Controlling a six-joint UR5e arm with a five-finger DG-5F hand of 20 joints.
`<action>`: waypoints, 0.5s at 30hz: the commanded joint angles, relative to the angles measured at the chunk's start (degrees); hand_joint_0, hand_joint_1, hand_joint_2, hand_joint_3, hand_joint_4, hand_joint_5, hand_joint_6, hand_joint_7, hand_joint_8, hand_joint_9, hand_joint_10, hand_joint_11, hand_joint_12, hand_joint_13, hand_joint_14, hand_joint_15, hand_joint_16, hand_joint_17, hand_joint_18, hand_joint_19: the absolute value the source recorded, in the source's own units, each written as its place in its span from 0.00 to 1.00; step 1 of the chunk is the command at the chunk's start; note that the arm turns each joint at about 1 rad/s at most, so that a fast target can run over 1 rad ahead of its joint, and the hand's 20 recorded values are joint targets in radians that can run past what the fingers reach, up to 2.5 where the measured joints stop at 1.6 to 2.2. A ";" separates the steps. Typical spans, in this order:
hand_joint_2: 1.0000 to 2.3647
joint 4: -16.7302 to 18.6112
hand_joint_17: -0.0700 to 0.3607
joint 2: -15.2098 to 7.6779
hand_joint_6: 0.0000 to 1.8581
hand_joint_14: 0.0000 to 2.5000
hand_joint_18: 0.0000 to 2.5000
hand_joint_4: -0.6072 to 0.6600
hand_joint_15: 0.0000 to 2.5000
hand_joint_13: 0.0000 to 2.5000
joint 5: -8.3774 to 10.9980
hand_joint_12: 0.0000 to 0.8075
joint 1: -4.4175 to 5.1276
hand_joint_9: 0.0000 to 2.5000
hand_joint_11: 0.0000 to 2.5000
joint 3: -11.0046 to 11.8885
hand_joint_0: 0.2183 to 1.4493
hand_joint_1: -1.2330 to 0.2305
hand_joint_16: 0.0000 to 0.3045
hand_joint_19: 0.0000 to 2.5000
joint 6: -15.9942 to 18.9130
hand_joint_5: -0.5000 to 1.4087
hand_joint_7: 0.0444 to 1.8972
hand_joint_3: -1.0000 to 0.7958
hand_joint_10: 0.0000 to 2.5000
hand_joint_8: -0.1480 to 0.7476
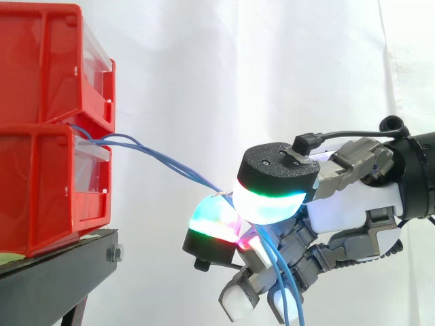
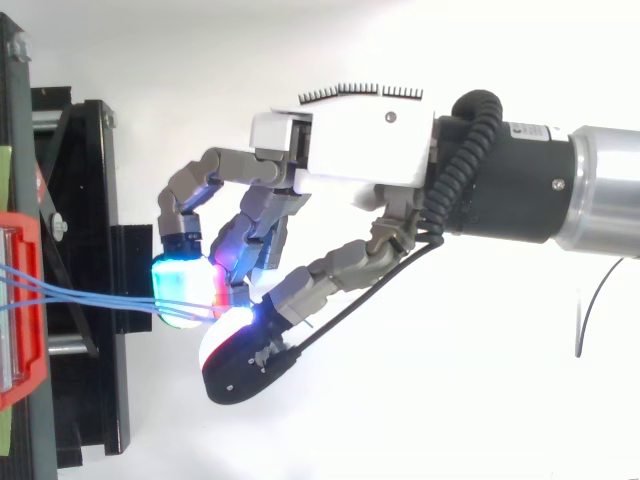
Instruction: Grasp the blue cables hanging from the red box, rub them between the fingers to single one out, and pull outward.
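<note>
Your hand (image 1: pixel 343 210) has its curled fingers pinching the thin, smooth blue cables (image 1: pixel 163 159) between rounded glowing pads (image 1: pixel 214 224). Beyond the pads, the strands slope up to the glossy red plastic box (image 1: pixel 41 190). The side view shows their loose ends dropping below the fingers. From above, the strands fan apart towards the box.

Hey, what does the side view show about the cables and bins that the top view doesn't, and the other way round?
Side view: two stacked red bins, the blue cables sloping down from them, their loose ends hanging below the hand. Top view: the cables fan apart into separate strands toward the bin, above the black stand. Both: the hand's pads pinch the cables.
</note>
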 commanded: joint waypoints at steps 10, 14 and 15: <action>0.00 -0.01 0.47 -0.01 0.45 0.01 0.39 0.67 0.20 0.36 0.00 0.52 0.00 0.43 0.29 0.08 0.25 0.35 0.20 0.22 0.00 0.19 0.53 0.28 0.01 0.59; 0.01 -0.01 0.46 -0.01 0.45 0.01 0.39 0.65 0.20 0.36 0.00 0.51 0.00 0.43 0.29 -0.01 0.31 0.34 0.19 0.23 0.09 0.19 0.55 0.35 0.01 0.58; 0.01 -0.01 0.46 -0.01 0.45 0.01 0.39 0.64 0.20 0.36 0.00 0.51 0.00 0.43 0.29 -0.01 0.31 0.34 0.19 0.23 0.00 0.19 0.56 0.37 0.01 0.58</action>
